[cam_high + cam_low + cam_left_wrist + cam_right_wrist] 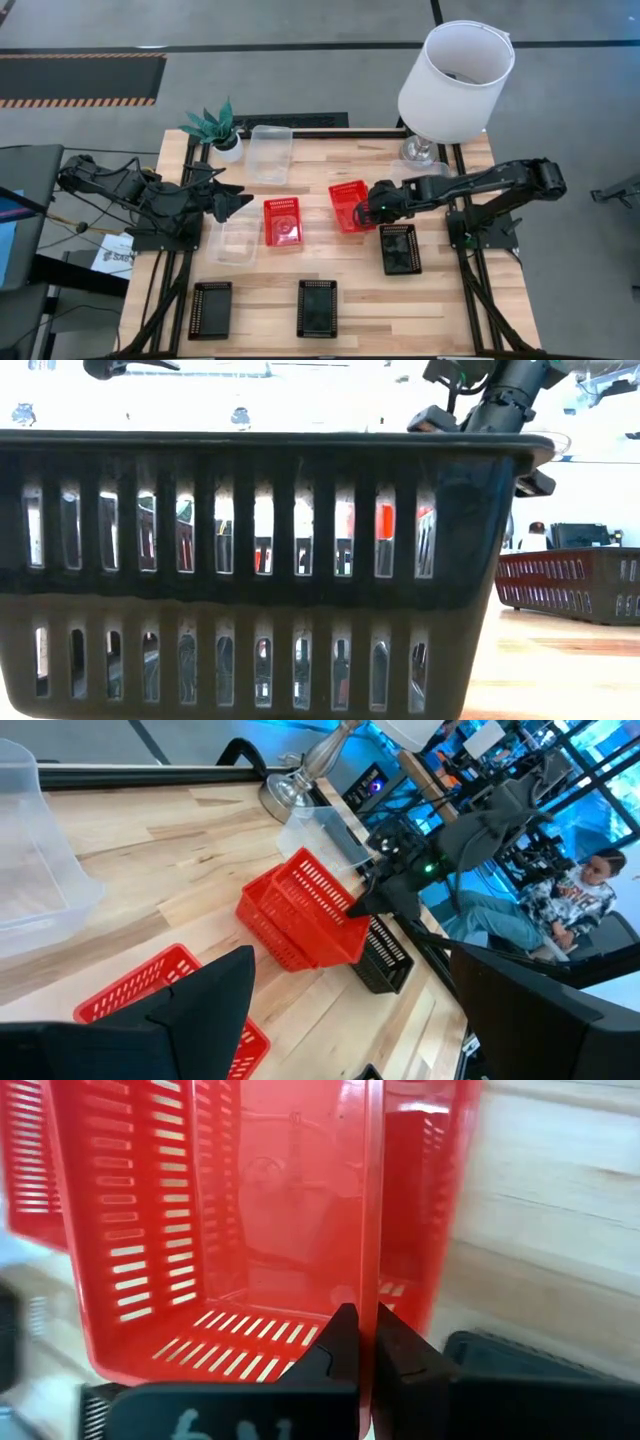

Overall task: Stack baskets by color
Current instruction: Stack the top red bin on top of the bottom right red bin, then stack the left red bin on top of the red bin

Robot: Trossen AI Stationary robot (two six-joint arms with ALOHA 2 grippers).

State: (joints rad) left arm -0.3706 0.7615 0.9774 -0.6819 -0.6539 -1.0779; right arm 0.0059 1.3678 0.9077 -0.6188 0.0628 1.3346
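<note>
My right gripper [362, 212] is shut on a red mesh basket [348, 203] right of the table's middle. That basket sits tilted in a second red basket [285, 935]. A third red basket [283, 222] lies flat at the middle. Black mesh baskets rest at the near left [210, 310], near middle [317, 307] and right [400, 248]. One clear basket [270, 152] lies at the far side and another [238, 240] left of the middle. My left gripper [235, 200] hangs open above the table's left part, touching nothing. My right gripper pinches the red basket's side wall [370, 1270] at its rim, on the side toward the table's right edge. One finger [335, 1345] is inside the basket and one outside. The fingers slant down from the table's right. The basket is tilted, its lower part in the red basket beneath.
A white lampshade [455, 80] on a metal foot [418, 150] stands at the far right. A small green plant [215, 125] stands at the far left. In the low view the near black basket [250, 560] blocks most of the table. Bare wood lies between the near baskets.
</note>
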